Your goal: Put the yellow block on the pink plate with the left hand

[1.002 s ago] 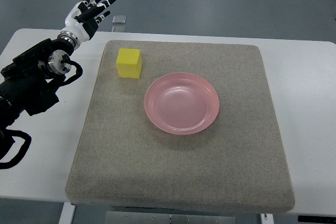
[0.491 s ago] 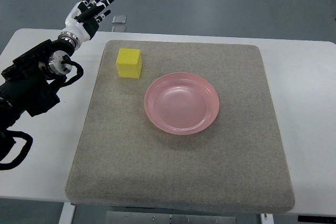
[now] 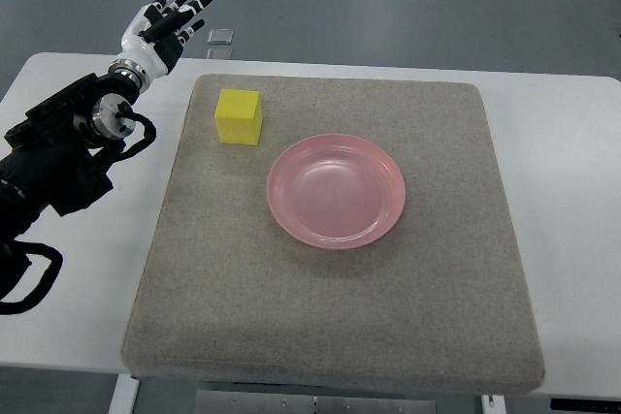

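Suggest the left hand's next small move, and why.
Probably bring the left hand right and down over the block. Its fingers are spread and empty, up past the mat's far left corner, while the block sits untouched beside the empty plate.

Grey mat [image 3: 330, 317] is lying on white table [image 3: 572, 181]; small clear object [image 3: 220, 37] is sitting at table's far edge.

No text, label, brand or number can be read on anything here.
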Controlling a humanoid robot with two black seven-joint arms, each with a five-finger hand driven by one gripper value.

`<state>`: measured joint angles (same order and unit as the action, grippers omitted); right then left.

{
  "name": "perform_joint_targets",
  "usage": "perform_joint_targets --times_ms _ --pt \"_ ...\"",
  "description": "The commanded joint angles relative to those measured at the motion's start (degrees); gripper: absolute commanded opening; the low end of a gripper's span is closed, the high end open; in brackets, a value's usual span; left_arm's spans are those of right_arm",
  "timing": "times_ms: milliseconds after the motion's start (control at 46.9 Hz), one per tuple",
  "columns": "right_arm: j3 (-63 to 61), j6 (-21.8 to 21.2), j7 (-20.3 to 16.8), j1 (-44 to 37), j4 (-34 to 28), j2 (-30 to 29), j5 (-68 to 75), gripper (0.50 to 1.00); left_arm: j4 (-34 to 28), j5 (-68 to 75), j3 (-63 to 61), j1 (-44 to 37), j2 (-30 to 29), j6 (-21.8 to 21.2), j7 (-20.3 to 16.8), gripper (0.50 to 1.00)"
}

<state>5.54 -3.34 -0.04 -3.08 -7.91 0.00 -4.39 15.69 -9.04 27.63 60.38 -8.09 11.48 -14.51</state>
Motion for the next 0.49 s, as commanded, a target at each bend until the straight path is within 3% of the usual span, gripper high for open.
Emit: perform_joint_targets --times_ms 0,469 --pt "0.0 0.0 -0.04 0.0 0.0 0.0 0.0 0.924 0.13 0.25 -0.3 -0.53 0.0 -0.14 0.01 0.99" --pt "0.0 0.0 -0.04 0.0 0.0 0.0 0.0 0.924 3.29 5.96 -9.34 2.11 -1.14 -0.32 0.53 0.988"
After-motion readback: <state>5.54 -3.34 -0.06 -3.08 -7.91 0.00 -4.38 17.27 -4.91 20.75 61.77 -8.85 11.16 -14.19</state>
